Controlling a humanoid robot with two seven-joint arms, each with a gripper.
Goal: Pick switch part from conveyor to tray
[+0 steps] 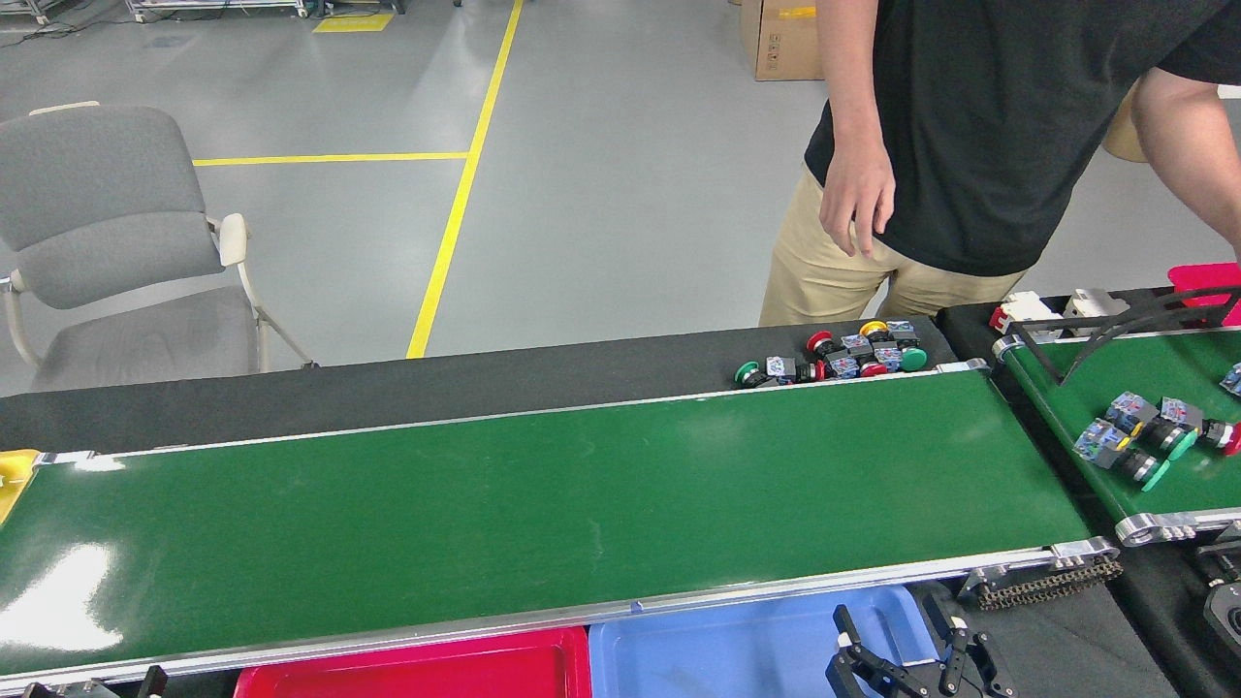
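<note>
Right gripper (pixel 904 648) above blue tray (pixel 737 645), fingers spread, empty; switch parts (pixel 1129 441) on side belt (pixel 1096 383); conveyor (pixel 485 514) bare

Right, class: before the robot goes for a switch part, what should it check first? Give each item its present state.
1. Part on the conveyor: not ok, belt bare.
2. Switch parts on the short belt: ok, nearing its end.
3. Right gripper open: ok, fingers spread.
4. Blue tray has room: ok.
5. Person's hand clear of belts: ok.
6. Left gripper: cannot tell, out of view.
</note>
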